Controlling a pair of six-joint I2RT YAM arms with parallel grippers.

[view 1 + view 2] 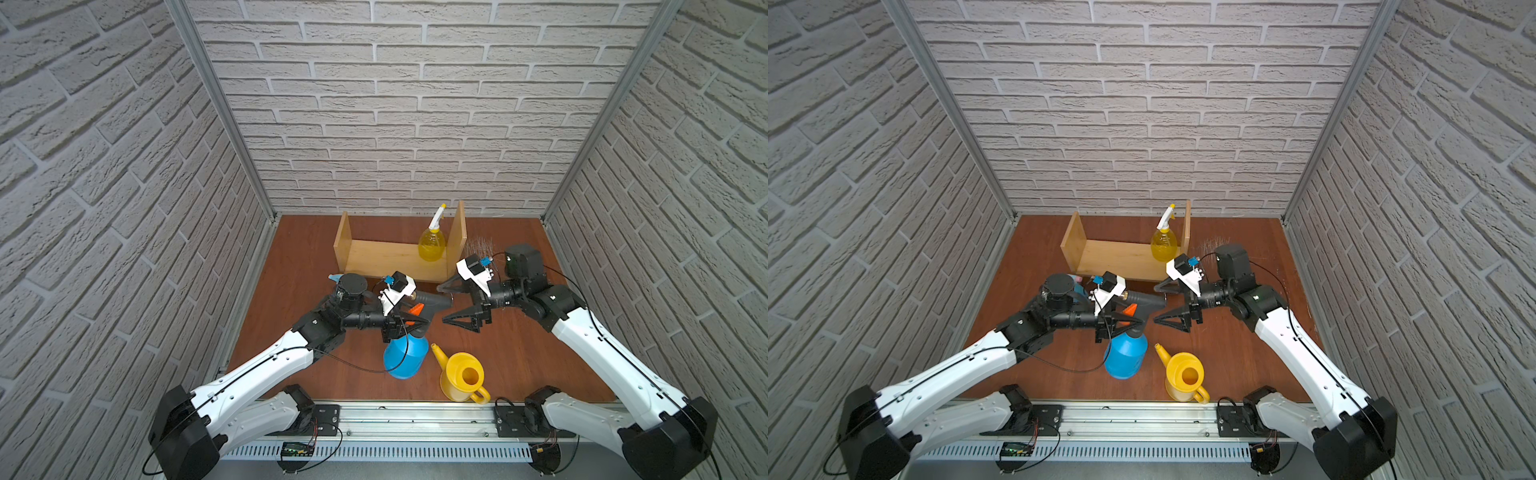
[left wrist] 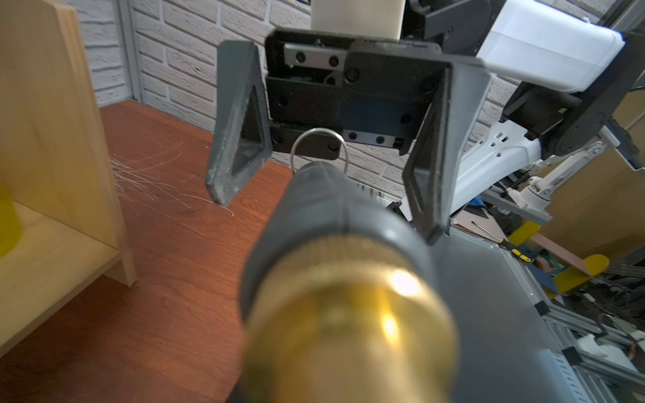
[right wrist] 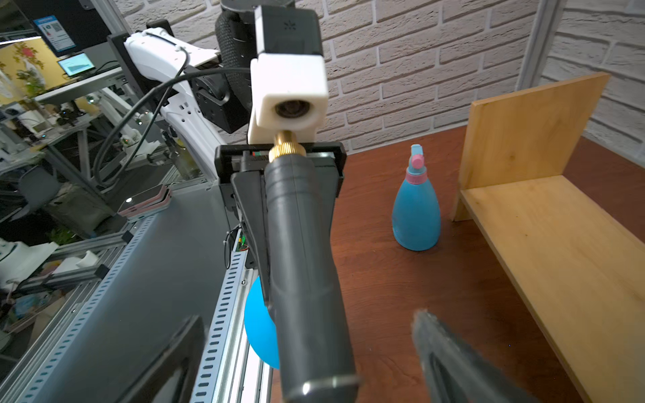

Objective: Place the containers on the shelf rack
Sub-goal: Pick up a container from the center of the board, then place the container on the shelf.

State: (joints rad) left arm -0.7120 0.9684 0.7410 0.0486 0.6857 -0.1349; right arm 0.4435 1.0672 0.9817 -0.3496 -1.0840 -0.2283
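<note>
My left gripper [image 1: 417, 325] [image 1: 1136, 324] is shut on the neck of the blue pressure sprayer [image 1: 405, 357] [image 1: 1125, 358], under its black head [image 3: 300, 244] and orange trigger [image 1: 415, 311]. The sprayer tilts; whether its base rests on the table I cannot tell. My right gripper [image 1: 442, 304] [image 1: 1155, 303] [image 2: 324, 216] stands open, its fingers [image 3: 453, 359] on either side of the head's rear end, not touching. The yellow spray bottle [image 1: 431, 245] [image 1: 1164, 245] stands on the shelf rack [image 1: 386, 257] [image 1: 1113, 257] at its right end. The yellow watering can [image 1: 461, 376] sits near the front. The light-blue bottle [image 3: 415, 213] [image 1: 1077, 282] stands in front of the rack's left end.
Brick-pattern walls enclose the brown table on three sides, and a metal rail [image 1: 415, 415] runs along the front edge. The rack's board [image 3: 558, 244] is bare left of the yellow bottle. The left arm's elbow [image 1: 351, 291] hides most of the light-blue bottle from above.
</note>
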